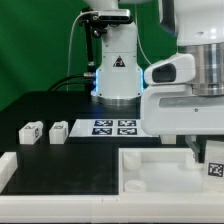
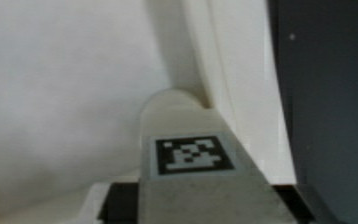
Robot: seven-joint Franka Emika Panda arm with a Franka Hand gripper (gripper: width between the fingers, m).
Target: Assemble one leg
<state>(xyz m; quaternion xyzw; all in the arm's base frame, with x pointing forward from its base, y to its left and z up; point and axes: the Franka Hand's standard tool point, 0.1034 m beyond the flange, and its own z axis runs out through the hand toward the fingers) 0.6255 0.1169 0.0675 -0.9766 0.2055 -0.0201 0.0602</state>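
Observation:
My gripper is shut on a leg, a small white block with a black-and-white tag, over the exterior view's right end of the large white tray. In the wrist view the leg sits between my dark fingers, and its far tip points at the tray's raised wall, close to or touching it. Two more legs lie on the black table at the exterior view's left.
The marker board lies on the black table in front of the robot's base. A long white wall piece runs along the front left. The black table shows beyond the tray wall.

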